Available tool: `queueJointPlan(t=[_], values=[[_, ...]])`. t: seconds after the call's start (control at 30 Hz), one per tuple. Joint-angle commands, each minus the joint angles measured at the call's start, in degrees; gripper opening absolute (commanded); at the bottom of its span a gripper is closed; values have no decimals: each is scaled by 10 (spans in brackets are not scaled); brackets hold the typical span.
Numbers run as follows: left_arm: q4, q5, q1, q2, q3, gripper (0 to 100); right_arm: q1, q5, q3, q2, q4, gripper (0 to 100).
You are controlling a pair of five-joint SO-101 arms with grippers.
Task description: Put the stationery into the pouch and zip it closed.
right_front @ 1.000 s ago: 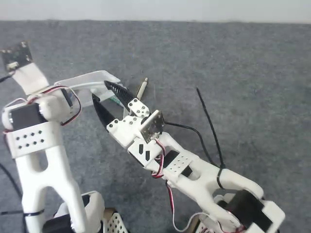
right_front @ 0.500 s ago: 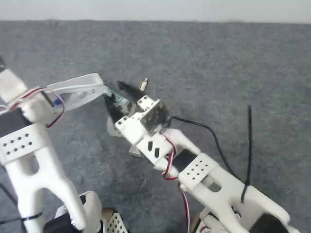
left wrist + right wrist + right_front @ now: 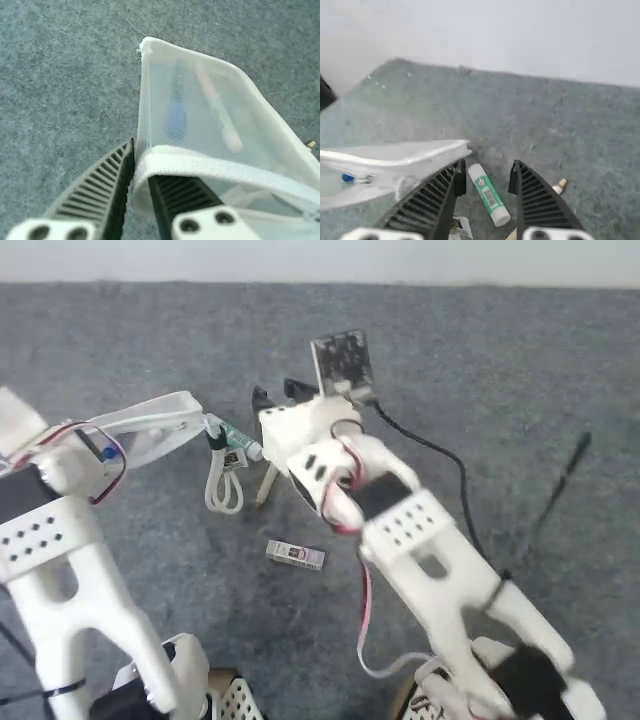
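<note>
The left end effector (image 3: 140,162) grasps the translucent white mesh pouch (image 3: 200,110), but the released right end effector (image 3: 488,172) holds nothing, and the green-labelled white stick (image 3: 489,196) lies on the table by the pouch's mouth.

Work surface and surroundings. A grey, felt-like covering (image 3: 520,360) with a fine mottled nap spans the table, lying flat from the near side to the far edge. There it meets a plain, pale wall (image 3: 320,260) along a straight line across the top of the high view. The right wrist view shows the same wall rising behind the covering. Lighting is even and diffuse; shadows on the covering are faint and soft-edged.
</note>
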Motion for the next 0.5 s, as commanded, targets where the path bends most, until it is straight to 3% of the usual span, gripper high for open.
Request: queueJointPlan(t=[0.0, 0.47], values=[[-20, 7, -4, -6, -12, 10, 8, -8, -80, 57, 7, 133], [-20, 7, -4, -6, -12, 10, 14, -5, -191, 240, 8, 132]])
